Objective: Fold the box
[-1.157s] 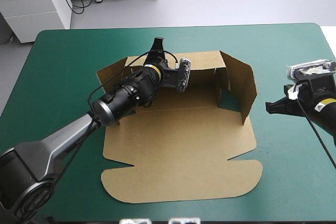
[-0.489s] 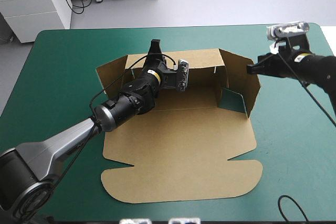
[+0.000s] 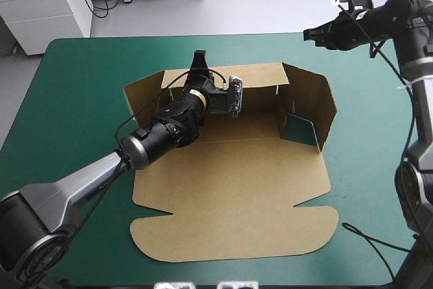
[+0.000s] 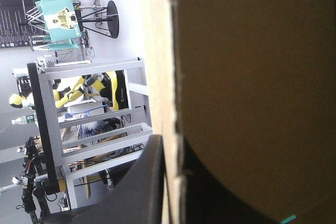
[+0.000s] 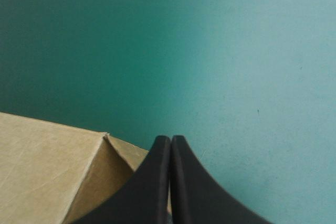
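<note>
At the middle of the teal-green table cover (image 3: 81, 79) lies the box (image 3: 230, 194), a cut sheet of brown board that is only part-formed. Its far wall stands upright and its right side wall is up but splayed outward. The left side flap also stands up, splayed outward, and the broad near panel with its rounded tabs lies flat toward the table's near edge.

The left gripper (image 3: 199, 55), two broad black fin-shaped fingers, sits at the top edge of the far wall near its left end. In the left wrist view the board's edge runs between those fingers (image 4: 149, 182), which are pinched all but together on the sheet.

The right gripper (image 3: 310, 34) hovers high over the far right part of the table, clear of the box. Its two black fingers are pressed into one pointed arch with nothing between them. Its own view looks down on the far corner of the right side wall (image 5: 47, 171), just under the tips (image 5: 170, 148), with bare cover beyond.

The step in hand appears to be setting up the walls, with the left arm steadying the far wall. The next move probably falls to the right arm: descend to the splayed right side wall, press it square against the far wall and tuck its end tab inward. The left grip must not let the far wall tip meanwhile. The left side flap would follow.
</note>
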